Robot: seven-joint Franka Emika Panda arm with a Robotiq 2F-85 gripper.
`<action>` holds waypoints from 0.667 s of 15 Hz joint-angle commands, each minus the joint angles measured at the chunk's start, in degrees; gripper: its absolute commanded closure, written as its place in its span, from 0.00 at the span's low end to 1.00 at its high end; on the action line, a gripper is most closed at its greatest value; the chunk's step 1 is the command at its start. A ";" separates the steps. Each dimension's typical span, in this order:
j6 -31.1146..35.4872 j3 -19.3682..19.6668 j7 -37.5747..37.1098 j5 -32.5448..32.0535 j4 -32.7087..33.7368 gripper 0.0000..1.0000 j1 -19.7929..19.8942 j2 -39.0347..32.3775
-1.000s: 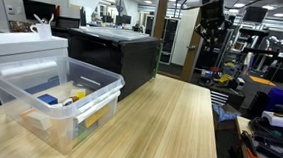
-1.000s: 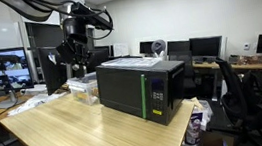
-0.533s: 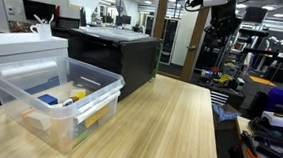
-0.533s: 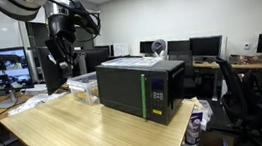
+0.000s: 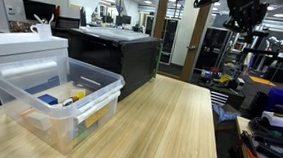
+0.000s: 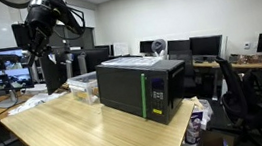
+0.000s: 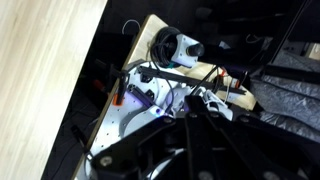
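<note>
- Exterior view, arm pose: the arm is raised to the top edge of the frame at 1 o'clock. The gripper (image 5: 248,16) sits high, past the far edge of the wooden table (image 5: 168,126).
- Jaw state cannot be read at this range.
- The cluttered side bench (image 5: 271,120), the nearest thing below the gripper, lies at 4 o'clock, well apart from it.
- The clear plastic bin (image 5: 52,95) stands at 8 o'clock, with the black microwave (image 5: 118,49) behind it.
- Change: since half a second ago the gripper has travelled toward 3 o'clock and slightly upward. Bin and microwave are unmoved.
- Exterior view, arm pose: the arm reaches in from 12 o'clock, with the gripper (image 6: 33,43) hanging at 10 o'clock, left of the table (image 6: 73,130) and the microwave (image 6: 143,87).
- Change: the gripper has shifted toward 9 o'clock and is now further from the bin (image 6: 82,84).
- Wrist view: the gripper (image 7: 192,125) enters at 6 o'clock with its jaws closed together.
- The side bench (image 7: 130,115) fills the centre, carrying a white and black device (image 7: 175,47) and loose cables.
- The table (image 7: 45,60) occupies 10 o'clock.
</note>
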State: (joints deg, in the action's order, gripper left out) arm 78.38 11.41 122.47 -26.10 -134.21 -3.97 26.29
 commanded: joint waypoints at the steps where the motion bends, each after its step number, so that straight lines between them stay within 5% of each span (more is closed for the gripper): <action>1: -2.59 -1.98 -7.91 8.32 2.78 1.00 1.33 -1.26; 10: 4.74 1.37 -24.10 30.23 8.70 1.00 5.07 -9.98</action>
State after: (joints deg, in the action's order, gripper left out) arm 80.86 12.35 101.53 -0.43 -127.00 -0.74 18.82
